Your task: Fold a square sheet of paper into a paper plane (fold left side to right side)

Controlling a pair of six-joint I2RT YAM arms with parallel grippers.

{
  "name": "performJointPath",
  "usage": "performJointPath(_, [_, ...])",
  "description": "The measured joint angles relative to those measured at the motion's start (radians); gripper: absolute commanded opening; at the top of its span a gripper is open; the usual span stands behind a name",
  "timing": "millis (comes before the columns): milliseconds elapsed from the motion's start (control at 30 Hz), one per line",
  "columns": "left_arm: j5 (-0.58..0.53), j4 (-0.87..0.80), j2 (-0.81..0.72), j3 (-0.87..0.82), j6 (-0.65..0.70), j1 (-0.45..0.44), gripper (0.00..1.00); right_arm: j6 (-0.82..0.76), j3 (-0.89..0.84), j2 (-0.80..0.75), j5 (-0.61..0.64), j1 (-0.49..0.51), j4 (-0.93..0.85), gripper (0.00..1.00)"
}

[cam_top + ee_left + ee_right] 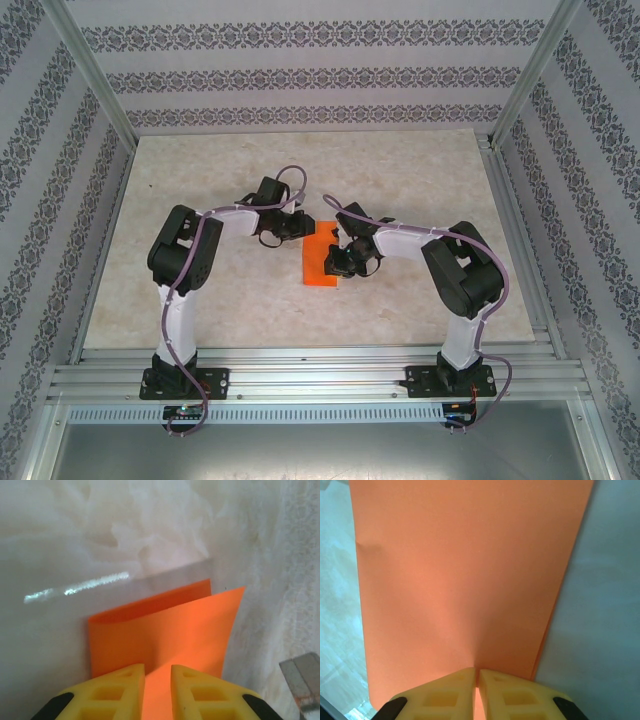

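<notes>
Right wrist view: your right gripper was clenched on the paper, presumably anchoring it for the fold; whether your left gripper held it was unclear.

The bench has a pale cream top with a faint marbled veining and a dull sheen; in the left wrist view a streak of light glints on it. Aluminium rails frame it along the near edge and down both sides. On it, near the middle, lies the square sheet of paper, bright orange and doubled over into a narrow upright rectangle. Its lower layer rests flat on the top, while the upper layer stands slightly askew and curls up from it, throwing a soft shadow on the bench.
</notes>
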Motion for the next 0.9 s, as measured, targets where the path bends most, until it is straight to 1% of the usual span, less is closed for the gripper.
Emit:
performJointPath(200, [-0.078,-0.019,0.029,0.053,0.033,0.0,0.24,-0.009,0.008,0.001,0.014,0.005,-0.012,0.14])
performJointPath(400, [-0.09,-0.058,0.053,0.101,0.061,0.0,0.24,-0.011,0.008,0.001,0.015,0.005,-0.013,0.14])
performJointPath(667, [-0.134,-0.085,0.066,0.137,0.108,0.0,0.26,-0.011,0.008,0.002,0.015,0.005,-0.013,0.14])
performJointPath(900, [-0.13,-0.085,0.061,0.136,0.14,0.011,0.32,-0.011,0.008,0.002,0.015,0.005,-0.011,0.14])
